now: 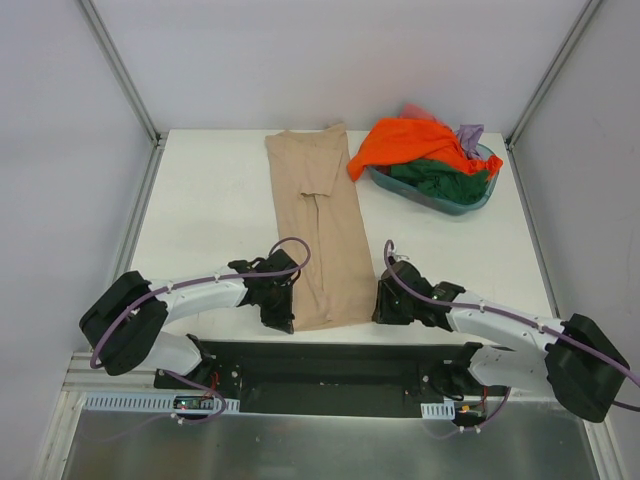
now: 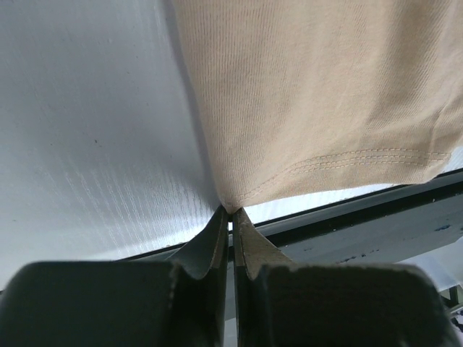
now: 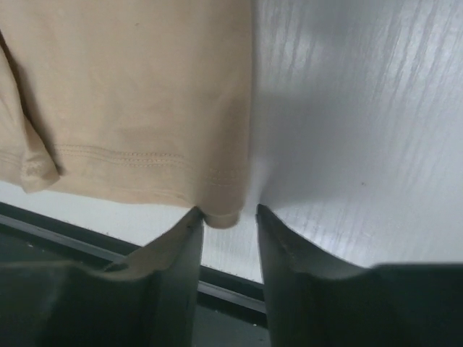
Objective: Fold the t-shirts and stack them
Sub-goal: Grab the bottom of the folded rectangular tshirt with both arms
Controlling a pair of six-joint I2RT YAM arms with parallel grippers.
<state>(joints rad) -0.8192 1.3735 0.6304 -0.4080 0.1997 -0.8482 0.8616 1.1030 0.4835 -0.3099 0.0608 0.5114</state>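
A white tabletop (image 1: 210, 200) is sitting inside pale walls. The tan t-shirt (image 1: 315, 220) is lying on it as one long, narrow strip, running from the fingers' tips straight away to the far edge.

The left arm (image 1: 200, 290) is stretching low and nearly flat from its base toward the middle, its wrist bending down to the strip's near left corner. The left fingers (image 2: 213, 238) are pressing tightly together and pinching that hem corner at their very tips, and the cloth is fanning out ahead of them and to their right.

The right arm (image 1: 500, 320) is mirroring this pose, reaching low to the near right corner. The right fingers (image 3: 181, 246) are standing apart with a clear gap. The rolled hem corner is sitting between their tips, against the left one, and bare tabletop is showing ahead of the right one.

Well beyond the right fingers, a teal basin (image 1: 480, 195) is holding an orange shirt (image 1: 405, 140) that is spilling over its rim toward the strip. A dark green shirt (image 1: 440, 180) is lying under it, and a lilac shirt (image 1: 470, 135) is lying at the back.
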